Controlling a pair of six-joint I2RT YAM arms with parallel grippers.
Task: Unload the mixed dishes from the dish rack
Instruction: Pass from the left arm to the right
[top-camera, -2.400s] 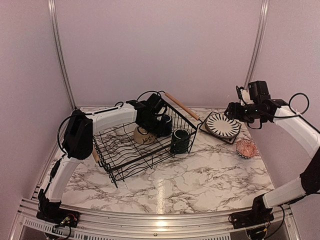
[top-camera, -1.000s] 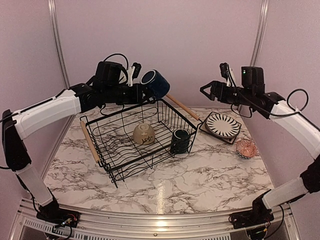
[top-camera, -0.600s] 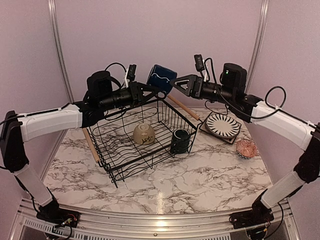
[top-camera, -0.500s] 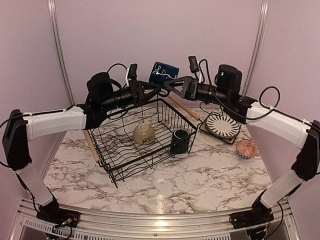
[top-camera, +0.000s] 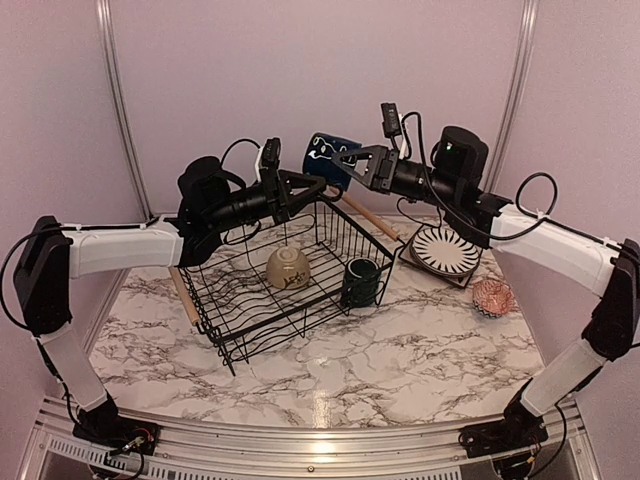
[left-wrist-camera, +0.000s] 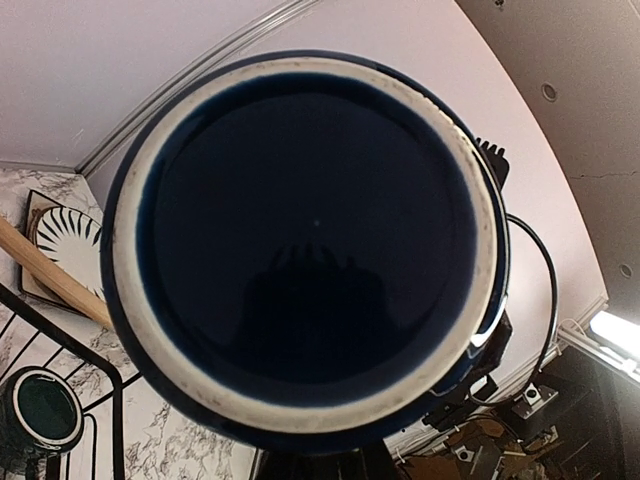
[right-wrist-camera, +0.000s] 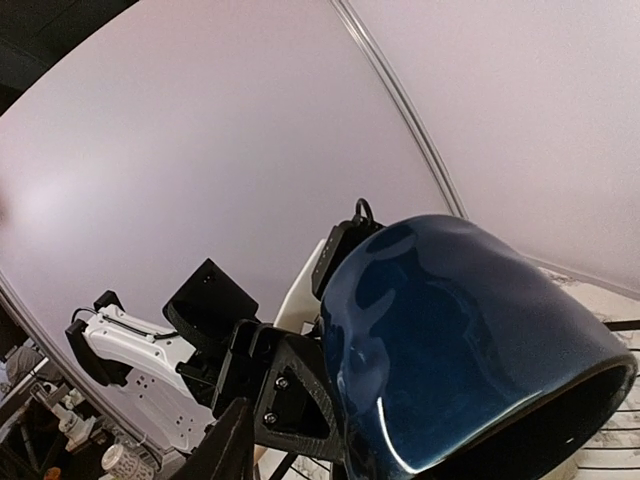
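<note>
A dark navy mug hangs in the air above the far corner of the dish rack. My left gripper is shut on it from the left. The mug's cream-ringed round face fills the left wrist view and hides that gripper's fingers. My right gripper has come in from the right, with its jaws on either side of the mug's near edge. The right wrist view shows the mug's glossy side and one right finger standing off it. Whether the pads touch is hidden.
A cream bowl lies in the rack, and a second dark mug stands at its right corner. The striped plate and a small pinkish bowl sit on the marble table to the right. Wooden handles flank the rack.
My left arm lifted the mug out of the rack and carried it up. My right arm swung left to meet it, and its jaws have narrowed around the mug.
</note>
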